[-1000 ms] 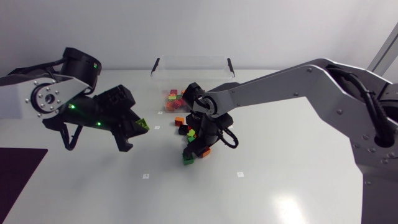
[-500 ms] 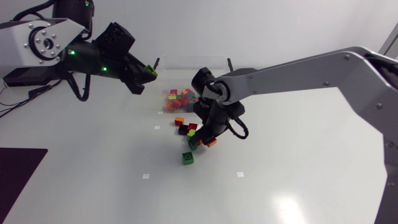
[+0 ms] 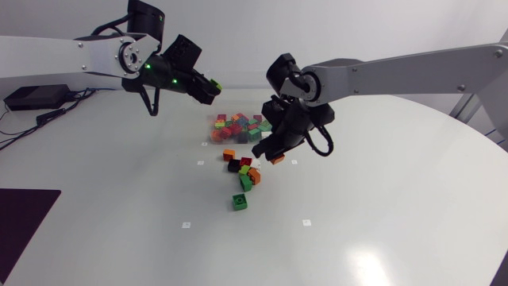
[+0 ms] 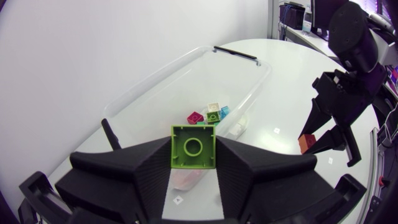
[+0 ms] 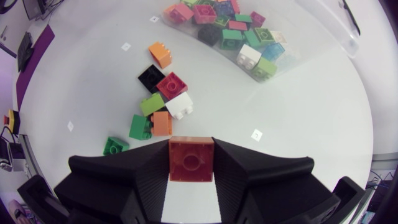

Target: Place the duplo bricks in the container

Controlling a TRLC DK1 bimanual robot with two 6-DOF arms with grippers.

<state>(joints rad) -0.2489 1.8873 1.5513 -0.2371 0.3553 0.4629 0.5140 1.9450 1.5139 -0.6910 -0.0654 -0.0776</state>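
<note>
Firmly pinching a green brick between the narrowly parted fingers of the left gripper, clear container just ahead and below, and likewise clamping an orange-red brick in the right gripper, loose bricks scattered ahead, container beyond them.

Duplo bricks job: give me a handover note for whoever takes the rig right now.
Left gripper: shut on a green brick, held at the container edge, not yet released.
Right gripper: shut on an orange brick, raised between the loose bricks and the container.
Done: many stored bricks lie in the container.
Left: drop both held bricks, then clear roughly eight loose bricks off the table.
</note>
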